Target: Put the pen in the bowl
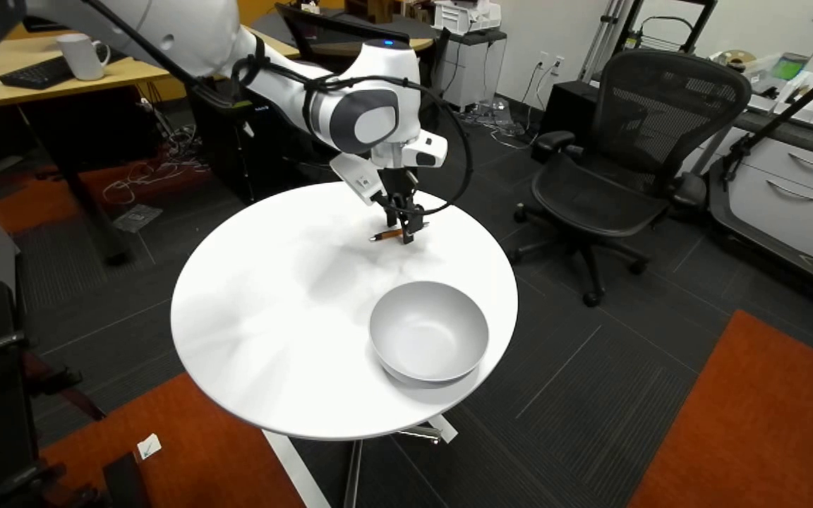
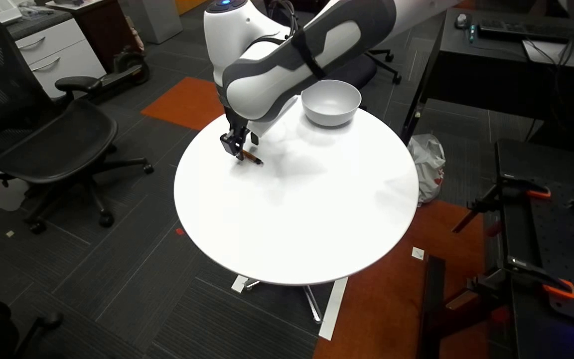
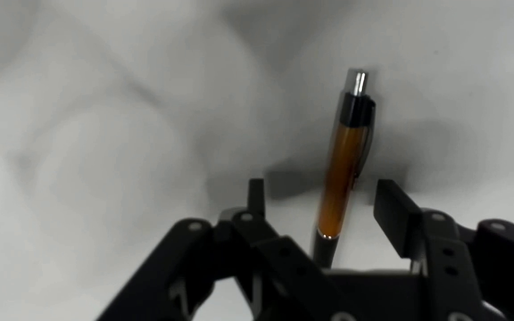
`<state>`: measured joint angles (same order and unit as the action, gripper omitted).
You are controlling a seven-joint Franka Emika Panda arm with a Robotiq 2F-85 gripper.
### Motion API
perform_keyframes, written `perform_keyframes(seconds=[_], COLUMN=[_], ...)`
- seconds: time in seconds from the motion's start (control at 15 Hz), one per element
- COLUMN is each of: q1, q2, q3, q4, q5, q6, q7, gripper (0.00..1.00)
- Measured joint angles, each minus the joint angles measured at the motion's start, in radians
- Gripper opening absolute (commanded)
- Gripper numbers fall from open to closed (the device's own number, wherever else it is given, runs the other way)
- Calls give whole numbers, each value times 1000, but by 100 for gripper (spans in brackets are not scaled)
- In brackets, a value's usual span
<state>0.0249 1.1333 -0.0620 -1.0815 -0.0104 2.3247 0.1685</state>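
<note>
You are holding the hand (image 3: pixel 321 192) spread, and the pen (image 3: pixel 341 171) is lying between its tips. The bowl (image 1: pixel 428 331) is sitting apart on the table (image 1: pixel 272 317).

Click pen (image 3: pixel 341 171) has glossy plas.-look barrel w/ shiny metal-look button. Bowl (image 1: pixel 429 331) looks smooth, semi-matt; matl. unclear. Round tabletop (image 1: pixel 272 339) is smooth, gripper (image 3: pixel 321 187) mostly matt. Office chair (image 1: pixel 650 116) has mesh back; carpet (image 1: pixel 590 409) is ribbed.

In an exterior view I see a mug (image 1: pixel 82 59) and a keyboard (image 1: pixel 38 73) at upper left, a mesh chair (image 1: pixel 607 195) at upper right. I find a plastic bag (image 2: pixel 427 164) right of centre in an exterior view.
</note>
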Motion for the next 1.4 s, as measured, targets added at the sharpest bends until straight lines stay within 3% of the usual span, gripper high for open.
perform_keyframes(seconds=[0.33, 0.93, 1.4], q1=[-4, -4, -2], q2=[21, -38, -281], q3=[0, -1, -31], q4=[36, 46, -189], q5=[2, 2, -4], q6=[-14, -30, -31], q7=[0, 1, 24], gripper=[0, 4, 4])
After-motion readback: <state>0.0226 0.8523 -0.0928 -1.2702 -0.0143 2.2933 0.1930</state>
